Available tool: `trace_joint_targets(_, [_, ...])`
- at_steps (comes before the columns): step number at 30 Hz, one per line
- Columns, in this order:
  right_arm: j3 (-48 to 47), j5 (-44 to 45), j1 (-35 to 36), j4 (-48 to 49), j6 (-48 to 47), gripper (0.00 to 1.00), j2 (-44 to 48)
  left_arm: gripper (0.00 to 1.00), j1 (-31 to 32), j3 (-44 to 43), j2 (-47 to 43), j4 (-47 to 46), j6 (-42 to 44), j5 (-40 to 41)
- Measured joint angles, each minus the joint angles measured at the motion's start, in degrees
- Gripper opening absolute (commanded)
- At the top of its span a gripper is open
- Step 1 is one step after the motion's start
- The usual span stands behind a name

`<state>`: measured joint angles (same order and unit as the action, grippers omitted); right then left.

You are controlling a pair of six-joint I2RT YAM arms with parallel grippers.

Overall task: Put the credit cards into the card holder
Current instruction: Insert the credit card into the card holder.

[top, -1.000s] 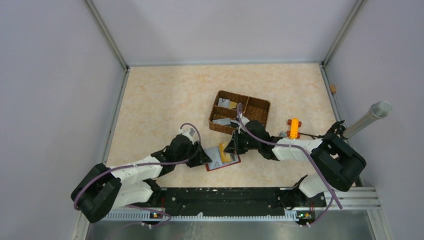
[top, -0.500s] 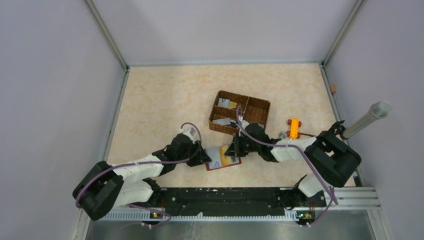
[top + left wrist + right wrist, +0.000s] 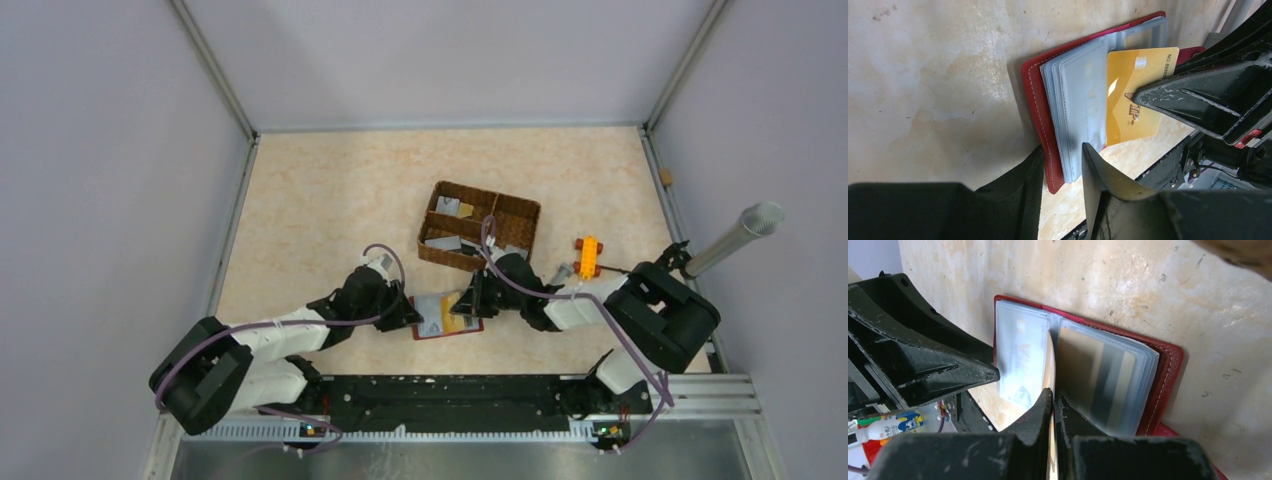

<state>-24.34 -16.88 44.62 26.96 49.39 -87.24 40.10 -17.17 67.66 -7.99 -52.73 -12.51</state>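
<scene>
Mid-frame, the right gripper (image 3: 1053, 397) pinches the gold card (image 3: 1133, 100) over the open card holder (image 3: 1030, 80), whose edge the left gripper (image 3: 1063, 150) straddles, grip unclear.

The gold card (image 3: 1128, 75) has writing on it. Along one long edge it says "NO" and then a row of 8s. Four of them can be read, and the rest go under the black right tool (image 3: 1140, 97). In the middle are big slanted letters, "IP". The tool's tip covers the spot just before them. The card sits in the red card holder (image 3: 1035, 85), close to the near edge of the bench (image 3: 923, 75). Nothing else can be read.
</scene>
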Motion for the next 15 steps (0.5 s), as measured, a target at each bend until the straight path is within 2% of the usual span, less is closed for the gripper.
trace_joint_targets(15, [0.0,2.4,0.3,4.5,1.3,0.00,-2.6,0.33,0.0,-1.1,2.4,-0.9,0.4,-0.3])
